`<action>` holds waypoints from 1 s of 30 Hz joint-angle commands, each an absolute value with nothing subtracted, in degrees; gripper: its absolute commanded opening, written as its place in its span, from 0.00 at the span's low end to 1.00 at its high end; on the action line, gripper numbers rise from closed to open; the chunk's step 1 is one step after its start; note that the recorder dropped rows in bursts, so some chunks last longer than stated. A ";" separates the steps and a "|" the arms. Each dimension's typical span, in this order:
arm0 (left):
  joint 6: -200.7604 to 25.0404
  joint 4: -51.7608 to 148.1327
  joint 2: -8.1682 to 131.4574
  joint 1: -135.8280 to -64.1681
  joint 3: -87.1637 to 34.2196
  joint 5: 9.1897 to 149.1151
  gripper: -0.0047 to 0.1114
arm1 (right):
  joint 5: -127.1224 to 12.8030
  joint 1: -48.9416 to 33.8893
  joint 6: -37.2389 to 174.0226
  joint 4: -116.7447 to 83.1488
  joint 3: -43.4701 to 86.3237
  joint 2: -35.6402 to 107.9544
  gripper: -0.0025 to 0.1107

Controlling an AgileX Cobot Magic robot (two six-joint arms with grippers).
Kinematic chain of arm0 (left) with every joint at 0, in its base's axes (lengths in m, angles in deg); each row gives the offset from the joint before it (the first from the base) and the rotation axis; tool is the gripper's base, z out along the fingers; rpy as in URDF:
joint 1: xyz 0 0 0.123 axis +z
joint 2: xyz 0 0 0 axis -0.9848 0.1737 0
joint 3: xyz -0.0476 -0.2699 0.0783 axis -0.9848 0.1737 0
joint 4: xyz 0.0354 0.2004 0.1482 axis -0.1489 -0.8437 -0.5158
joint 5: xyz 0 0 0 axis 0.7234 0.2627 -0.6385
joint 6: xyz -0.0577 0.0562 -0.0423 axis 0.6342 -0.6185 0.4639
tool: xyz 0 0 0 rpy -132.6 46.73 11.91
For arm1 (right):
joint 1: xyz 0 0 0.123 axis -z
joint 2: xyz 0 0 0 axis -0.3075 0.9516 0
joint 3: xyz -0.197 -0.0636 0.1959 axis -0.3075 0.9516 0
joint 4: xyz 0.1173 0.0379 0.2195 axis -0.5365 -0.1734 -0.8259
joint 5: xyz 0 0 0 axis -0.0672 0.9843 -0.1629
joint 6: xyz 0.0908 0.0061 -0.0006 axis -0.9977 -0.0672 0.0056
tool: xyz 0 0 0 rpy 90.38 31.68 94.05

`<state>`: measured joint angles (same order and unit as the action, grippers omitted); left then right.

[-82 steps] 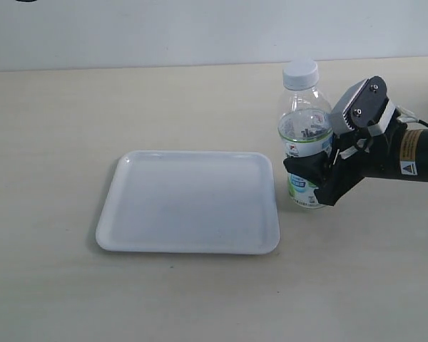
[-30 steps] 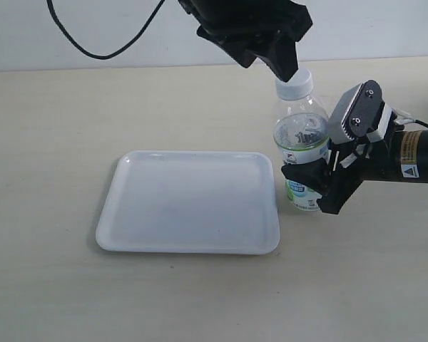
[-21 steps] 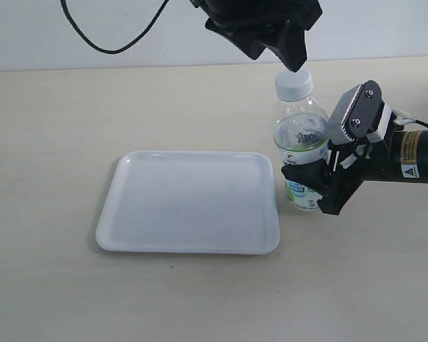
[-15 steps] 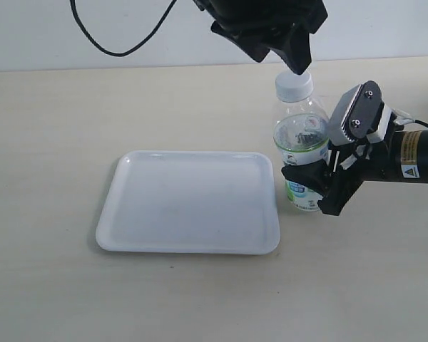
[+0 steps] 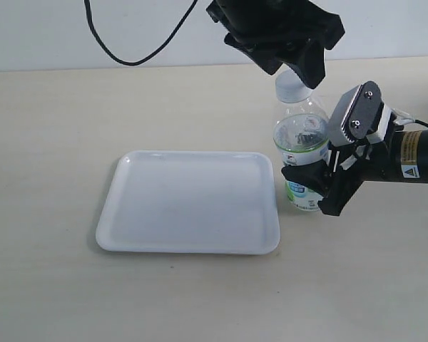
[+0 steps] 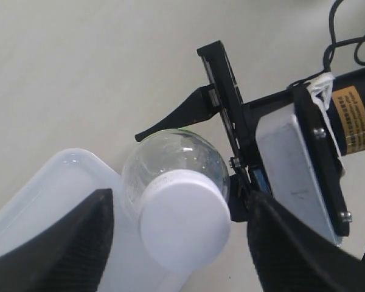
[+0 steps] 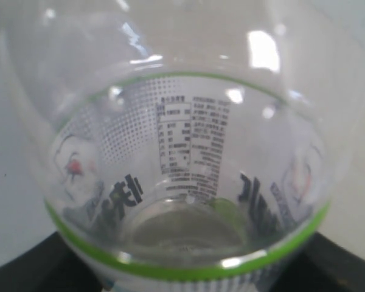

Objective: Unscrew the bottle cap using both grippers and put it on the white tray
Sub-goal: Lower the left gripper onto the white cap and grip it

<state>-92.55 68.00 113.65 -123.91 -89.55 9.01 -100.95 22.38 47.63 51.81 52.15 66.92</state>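
Note:
The clear bottle [image 5: 302,146] stands upright on the table just right of the white tray [image 5: 189,203]. My right gripper [image 5: 315,189], black with a grey-white block, is shut on the bottle's labelled lower body [image 7: 188,152]; its dark jaws show at either side of the bottle's base in the right wrist view. The all-black left gripper [image 5: 294,77] hangs over the white bottle cap [image 5: 292,90]. In the left wrist view it is open [image 6: 179,201]: the cap [image 6: 184,218] sits between the two fingers [image 6: 61,243] with a gap on each side.
The black left arm and its cable [image 5: 128,50] reach in from the top of the exterior view. The tray's near-right corner [image 5: 271,242] lies close to the bottle and the right gripper. Pale tabletop [image 5: 57,128] surrounds everything.
The left gripper came in from above and has moved right and down until its fingers straddle the cap. The right gripper has kept its hold; the bottle leaned slightly left.

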 commanded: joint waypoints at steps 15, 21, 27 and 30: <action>-91.97 68.06 114.17 -124.01 -88.87 9.19 0.58 | -98.91 22.54 48.11 52.79 51.91 66.75 0.02; -91.97 68.08 114.17 -124.01 -88.42 9.19 0.58 | -98.91 22.54 48.11 52.79 51.91 66.75 0.02; -91.97 68.08 114.17 -124.01 -88.42 9.19 0.57 | -98.91 22.54 47.95 52.79 51.91 66.75 0.02; -91.97 68.08 114.17 -124.01 -88.42 9.19 0.57 | -98.91 22.54 47.95 52.79 51.91 66.75 0.02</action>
<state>-92.33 68.00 114.16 -123.91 -88.62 9.01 -100.95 22.38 47.63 51.91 52.15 66.92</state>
